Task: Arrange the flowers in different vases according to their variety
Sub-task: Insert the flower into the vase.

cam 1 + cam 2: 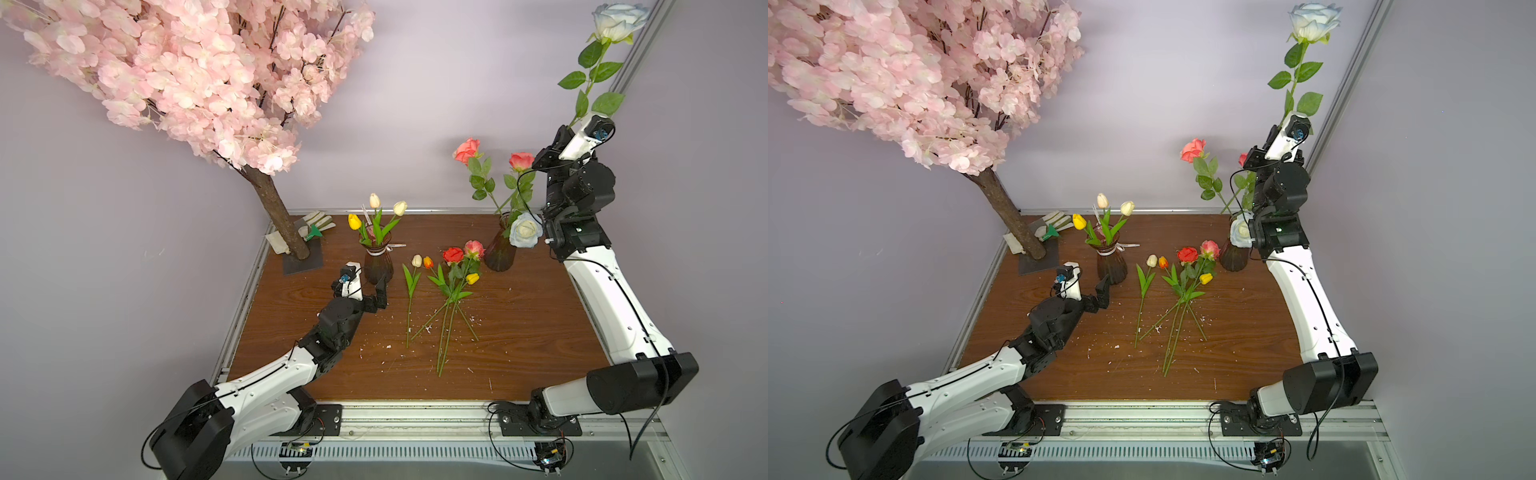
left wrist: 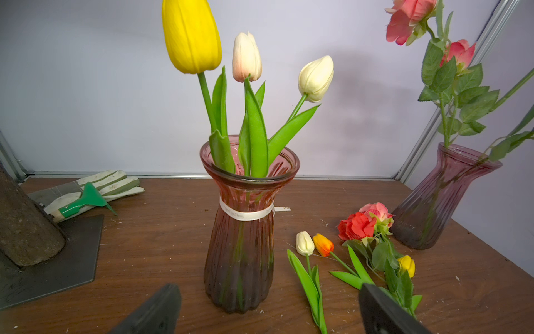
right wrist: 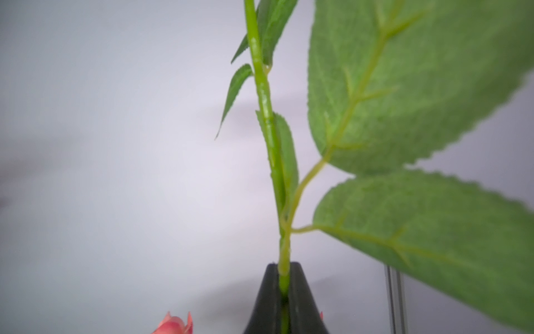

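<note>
Blossom tree (image 1: 187,75) and glove (image 1: 320,221) sit beside the ribboned vase (image 1: 378,268).

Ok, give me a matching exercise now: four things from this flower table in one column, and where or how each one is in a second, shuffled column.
Things:
1. raised white rose
2. orange tulip
3. ribboned vase
4. left hand

States:
A. lying on the table
B. open, holding nothing
C. clamped in the right hand
D. holding three tulips

Pairs: 1-C, 2-A, 3-D, 4-B
</note>
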